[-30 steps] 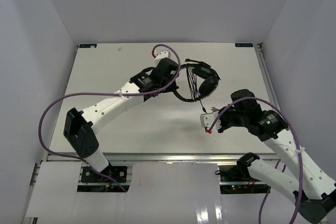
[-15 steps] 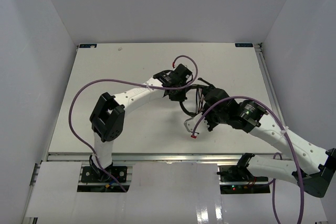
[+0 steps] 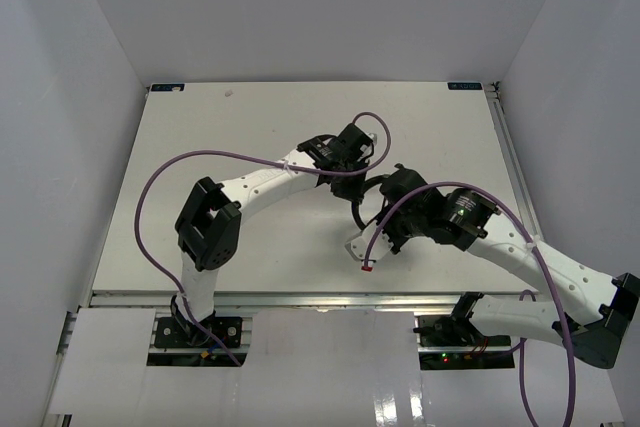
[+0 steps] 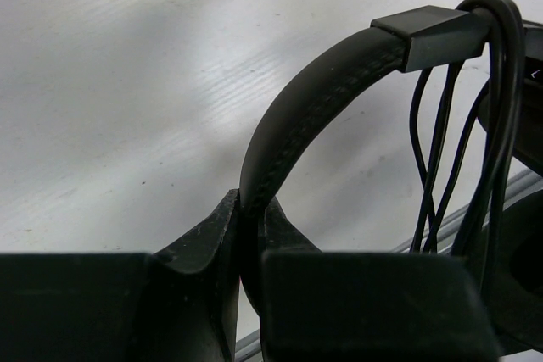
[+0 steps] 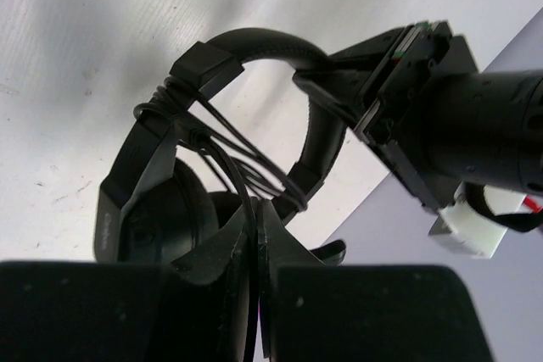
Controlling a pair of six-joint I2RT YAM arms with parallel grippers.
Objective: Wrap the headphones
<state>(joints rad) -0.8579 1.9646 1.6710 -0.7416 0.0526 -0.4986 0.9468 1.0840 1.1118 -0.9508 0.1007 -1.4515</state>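
Scene: a white bench (image 3: 230,137) with pale walls on 3 sides; 2 arms reach in from the bottom of the top view and meet just right of centre.
Headphones: the black headphones (image 5: 140,184) sit between the 2 wrists, near the middle of the bench in the top view; whether any part touches the bench I cannot tell.
Left arm: the left arm (image 3: 260,182) bends up at lower left, then runs right to centre.
Left pincer: the left pincer (image 4: 252,209) is clamped on the headband (image 4: 314,82), which rises from between its fingers at bottom centre and arches to the upper right of the left wrist view.
Right arm: the right arm (image 3: 530,252) comes in from the lower right corner toward centre.
Right pincer: the right pincer (image 5: 255,209) has its fingers pressed together at the bottom centre of the right wrist view, and a strand of the cord (image 5: 225,154) runs down between the tips, so it looks pinched there.
Cord: thin and black, looped several times across the headphones, from the black sleeve (image 4: 428,36) on the headband down toward the earcup (image 5: 170,218).
Earcup: round and padded, at lower left of the right wrist view, just beside the right pincer.
Cables: a purple cable (image 3: 160,172) arcs over the left arm; another (image 3: 545,257) follows the right arm.
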